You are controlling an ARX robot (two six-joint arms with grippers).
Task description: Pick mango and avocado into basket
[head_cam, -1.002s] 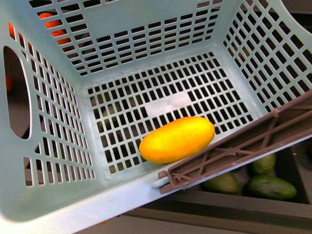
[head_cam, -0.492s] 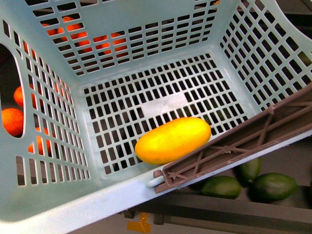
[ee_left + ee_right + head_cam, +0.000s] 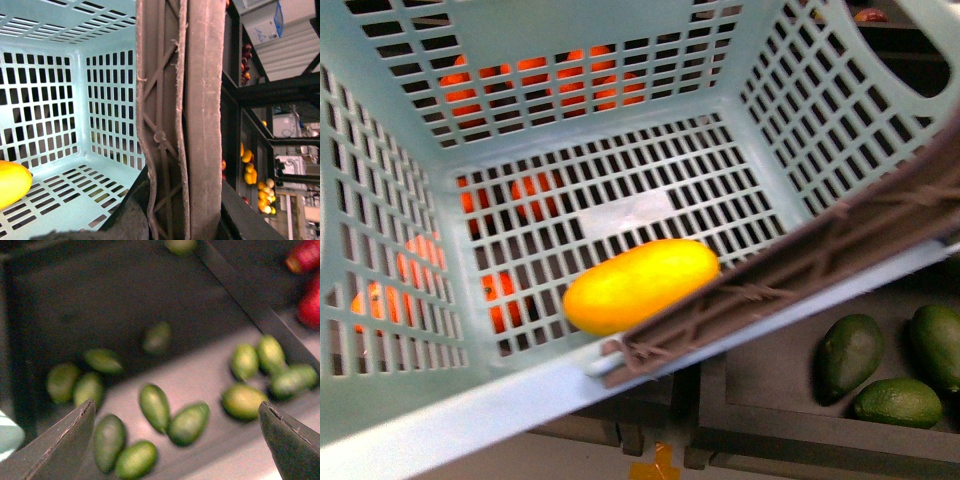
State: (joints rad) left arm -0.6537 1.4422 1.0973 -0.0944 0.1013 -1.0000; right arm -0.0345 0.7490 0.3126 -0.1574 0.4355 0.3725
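Front view: basket [image 3: 390,410] fills most of the frame. Mango [image 3: 640,285] lies on its floor, lower centre, against the near wall, just beside the brown handle [image 3: 790,270]. Three avocados [image 3: 848,355] in dark bin [image 3: 760,390], lower right, outside basket. Oranges [image 3: 535,190] show through slots, left.
Left wrist view: handle close up, mango inside basket. Left gripper [image 3: 132,225] only a dark blur, grip cannot be told.
Right wrist view: blurry. Right gripper [image 3: 177,404] spread wide above loose avocados, holding nothing.

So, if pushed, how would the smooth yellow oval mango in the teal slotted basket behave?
The smooth yellow oval mango would probably roll sideways, being rounded. Its skin looks slippery. The near wall of the teal slotted basket could stop it.
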